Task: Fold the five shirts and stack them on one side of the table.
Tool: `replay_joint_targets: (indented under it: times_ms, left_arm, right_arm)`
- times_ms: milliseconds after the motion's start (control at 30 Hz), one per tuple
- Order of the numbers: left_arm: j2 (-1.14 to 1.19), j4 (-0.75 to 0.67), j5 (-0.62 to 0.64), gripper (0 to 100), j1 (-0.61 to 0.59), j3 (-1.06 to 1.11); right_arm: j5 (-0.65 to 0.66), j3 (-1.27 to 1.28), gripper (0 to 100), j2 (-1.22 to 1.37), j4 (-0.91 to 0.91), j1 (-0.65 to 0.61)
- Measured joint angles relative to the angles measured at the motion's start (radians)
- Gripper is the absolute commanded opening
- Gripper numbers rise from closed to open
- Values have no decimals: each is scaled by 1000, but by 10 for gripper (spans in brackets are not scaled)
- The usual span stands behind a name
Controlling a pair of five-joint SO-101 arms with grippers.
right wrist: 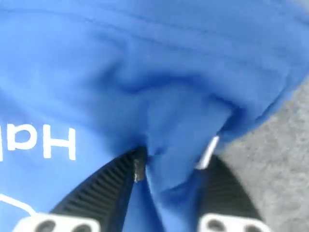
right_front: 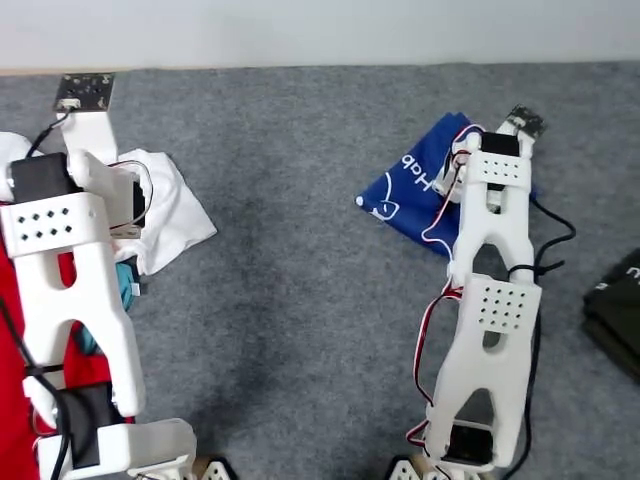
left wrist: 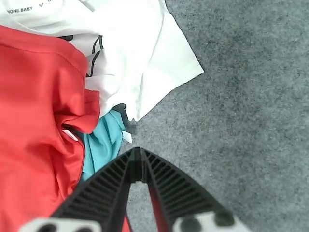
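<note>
Shirts are lying heaped on the left of the table [right_front: 280,300]: red shirt [left wrist: 34,121], white shirt [left wrist: 140,53], teal shirt [left wrist: 104,140], the left gripper [left wrist: 141,154] hanging closed and empty above. The right gripper [right wrist: 172,159] is pinching the blue shirt [right_front: 415,195] right of centre, already folded; next, probably carrying it whole to the dark shirt on the right.

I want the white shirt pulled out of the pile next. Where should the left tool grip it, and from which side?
Probably best to grip the white shirt at its pointed corner lying flat on the bare grey table, coming in from that open side. Its other side is crowded by the red shirt and teal shirt. The left tool is shut and must open first.
</note>
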Motion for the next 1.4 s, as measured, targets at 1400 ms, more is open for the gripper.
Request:
replay_joint_targets:
  times_ms: [1400]
  left_arm:
    - [0,0,0,4,0,0]
  right_arm:
    - [565,-414,9,-160,351,512]
